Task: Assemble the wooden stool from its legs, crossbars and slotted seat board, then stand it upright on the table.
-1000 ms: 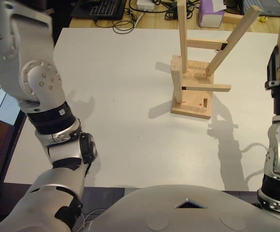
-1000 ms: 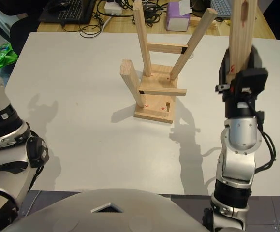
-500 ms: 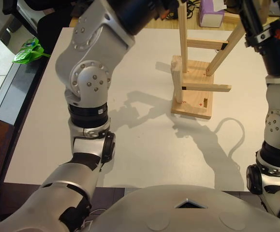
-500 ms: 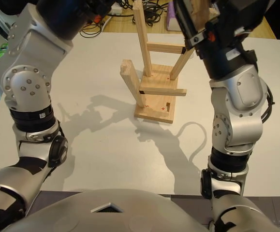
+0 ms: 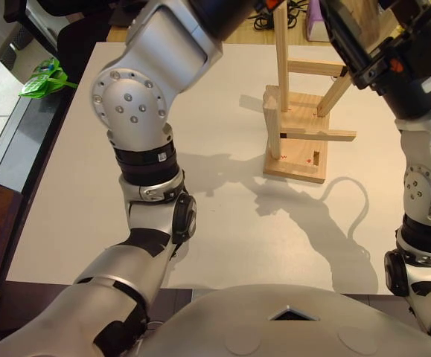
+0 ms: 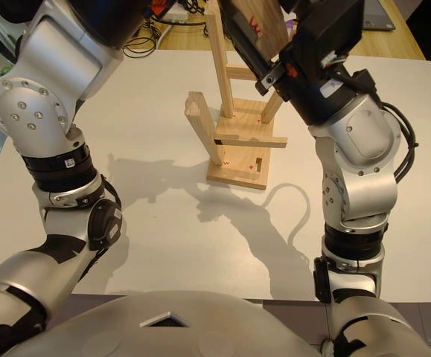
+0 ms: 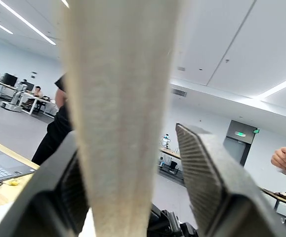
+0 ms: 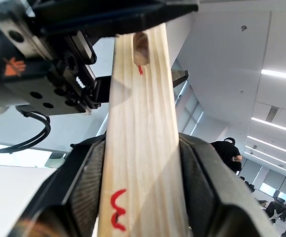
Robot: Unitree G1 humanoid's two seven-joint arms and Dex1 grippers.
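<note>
The stool lies upside down on the white table [image 5: 200, 111]. Its slotted seat board [image 5: 298, 156] is flat, with three legs [image 5: 280, 52] and two crossbars [image 5: 321, 135] standing in it. Above it, my right gripper [image 6: 278, 71] is shut on a loose wooden leg [image 6: 252, 30] with a red mark, tilted up toward the left. In the right wrist view, both fingers [image 8: 86, 187] press on that leg [image 8: 143, 148]. My left gripper [image 7: 128, 133] is raised at the leg's far end. It is open, and the wood lies against one finger [image 7: 66, 197] with a gap to the other.
A wooden desk behind the table carries cables and a purple box [image 5: 313, 16]. A green bag [image 5: 42, 78] lies on the floor at the left. The table's near and left parts are bare.
My left arm has swung in from the left, still high over the table. The right arm has tipped its leg from upright to slanting toward the left gripper.
</note>
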